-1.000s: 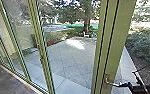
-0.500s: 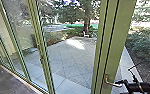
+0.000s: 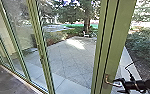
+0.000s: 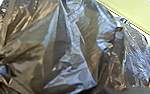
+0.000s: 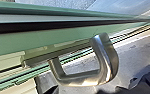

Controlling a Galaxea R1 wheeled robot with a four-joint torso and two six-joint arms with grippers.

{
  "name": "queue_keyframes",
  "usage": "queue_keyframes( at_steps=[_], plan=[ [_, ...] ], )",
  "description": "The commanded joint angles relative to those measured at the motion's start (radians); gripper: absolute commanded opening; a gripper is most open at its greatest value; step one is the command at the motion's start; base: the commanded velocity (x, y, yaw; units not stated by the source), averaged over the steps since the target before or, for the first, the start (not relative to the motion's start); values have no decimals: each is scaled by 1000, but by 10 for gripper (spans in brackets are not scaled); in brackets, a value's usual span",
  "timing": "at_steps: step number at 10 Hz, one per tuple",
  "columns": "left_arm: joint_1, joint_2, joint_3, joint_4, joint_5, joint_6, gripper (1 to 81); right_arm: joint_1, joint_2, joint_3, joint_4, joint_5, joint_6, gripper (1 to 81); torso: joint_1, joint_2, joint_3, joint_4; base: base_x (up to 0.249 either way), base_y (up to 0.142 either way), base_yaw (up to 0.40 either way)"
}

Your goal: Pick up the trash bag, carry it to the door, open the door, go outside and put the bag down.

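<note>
A shiny black plastic trash bag (image 4: 73, 50) is close by the left wrist, presumably carried there to free the other arm; I cannot tell the left hand's grip. Next come tall green-framed glass panels (image 3: 40, 45), with a grey paved yard (image 3: 68, 57) beyond (sunlit in one patch). At the right is a wide green door frame (image 3: 118, 42) bearing a curved silver metal handle (image 5: 109, 60). The dark right hand (image 3: 116, 85) is spread wide at the handle's free end, probably placed there for leverage.
</note>
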Motion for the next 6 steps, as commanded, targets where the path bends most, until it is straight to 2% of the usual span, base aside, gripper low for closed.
queue_keyframes(
  at_steps=[1, 3, 6],
  plan=[
    [-31, -3, 4, 0, 59, -2, 10, 164, -8, -39, 19, -24, 26, 811, 0, 0, 0, 0, 0, 0, 0],
    [-31, -3, 4, 0, 59, -2, 10, 175, 17, -89, 19, -32, 27, 811, 0, 0, 0, 0, 0, 0, 0],
    [-31, -3, 4, -2, 59, -2, 10, 142, 70, -153, 22, -33, 27, 811, 0, 0, 0, 0, 0, 0, 0]
  ],
)
